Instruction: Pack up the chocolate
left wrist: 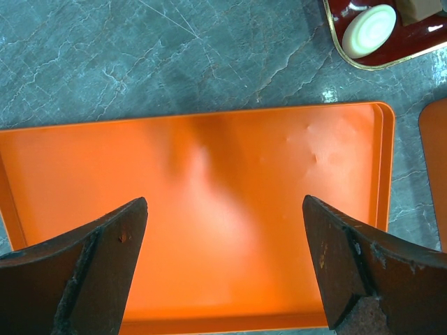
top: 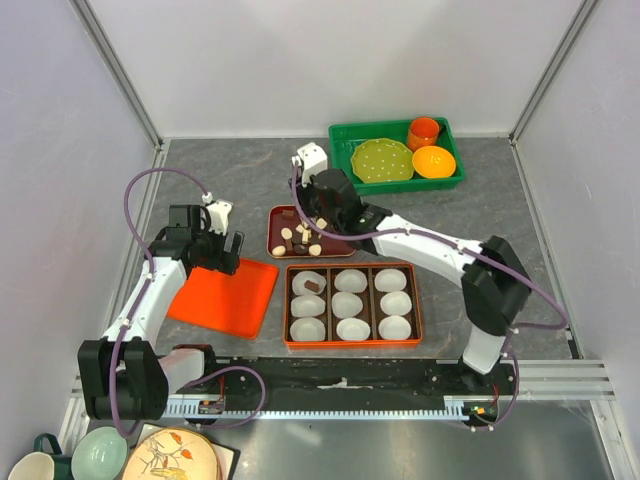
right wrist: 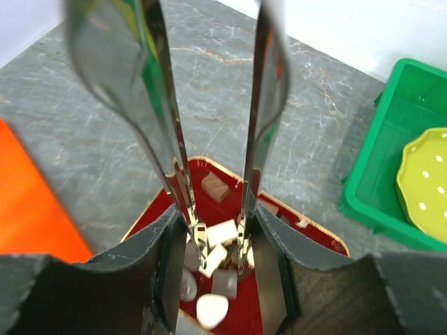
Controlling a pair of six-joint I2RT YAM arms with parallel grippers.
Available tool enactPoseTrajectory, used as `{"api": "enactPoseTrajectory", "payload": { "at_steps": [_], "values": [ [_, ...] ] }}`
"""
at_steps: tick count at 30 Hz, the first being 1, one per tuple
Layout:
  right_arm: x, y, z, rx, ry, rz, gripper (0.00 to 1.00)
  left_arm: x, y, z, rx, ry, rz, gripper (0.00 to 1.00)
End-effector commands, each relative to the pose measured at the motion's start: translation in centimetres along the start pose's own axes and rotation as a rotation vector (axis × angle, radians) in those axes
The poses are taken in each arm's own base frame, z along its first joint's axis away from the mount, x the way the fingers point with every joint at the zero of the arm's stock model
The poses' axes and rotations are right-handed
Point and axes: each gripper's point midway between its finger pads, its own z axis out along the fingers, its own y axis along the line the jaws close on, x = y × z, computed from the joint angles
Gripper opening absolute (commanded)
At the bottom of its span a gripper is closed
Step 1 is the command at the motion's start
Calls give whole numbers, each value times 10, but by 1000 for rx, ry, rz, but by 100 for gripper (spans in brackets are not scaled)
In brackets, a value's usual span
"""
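Teal bowl (top: 98, 452), nearest row: below the arm bases, with one mug (top: 30, 465) to its left and one patterned plate (top: 175, 460) to its right. I get these from the top view only.
Left gripper (left wrist: 225, 202): fingers spread wide with nothing between them, hanging over the flat orange tray (top: 228, 298). Its own wrist view shows bare orange surface under the fingers.
Orange box (top: 416, 305): just right of the flat tray, mid-table. I count nine paper cups (top: 350, 303), three rows of three.
Packed piece: one dark brown cube (top: 311, 286), in the far-left cup. Neither wrist view shows it.
Chocolate (top: 300, 238): the loose pieces lie in the dark red tray (top: 278, 220), just beyond the box. They are brown cubes and cream pieces mixed, lying too close together for a sure count from above.
Right gripper (right wrist: 215, 230): fingers clamped on the two blades of the metal tongs (right wrist: 164, 105), with the tong tips down among the pieces in the red tray.
Right wrist view only: the tong tips stand either side of a cream piece. I cannot tell whether they pinch it. I make out at least six pieces around the tips.
Left wrist view only: a corner of the red tray holding one cream oval (left wrist: 369, 31).
Green bin (top: 338, 155): far right of the table. It holds one yellow-green dotted plate (top: 381, 160), one orange cup (top: 423, 131) and one orange bowl (top: 433, 161).
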Motion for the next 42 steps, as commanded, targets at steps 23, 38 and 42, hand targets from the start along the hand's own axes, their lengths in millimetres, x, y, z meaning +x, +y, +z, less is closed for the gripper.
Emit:
{"api": "enactPoseTrajectory", "payload": {
  "at_steps": [23, 38, 42],
  "values": [
    [4, 8, 96, -39, -24, -34, 59, -16, 17, -7, -37, -44, 15, 97],
    [21, 5, 107, -51, -2, -26, 59, -18, 17, -13, -42, -54, 18, 97],
    [25, 7, 112, -62, 2, -17, 58, -18, 17, -14, -43, -55, 12, 97]
  ]
}}
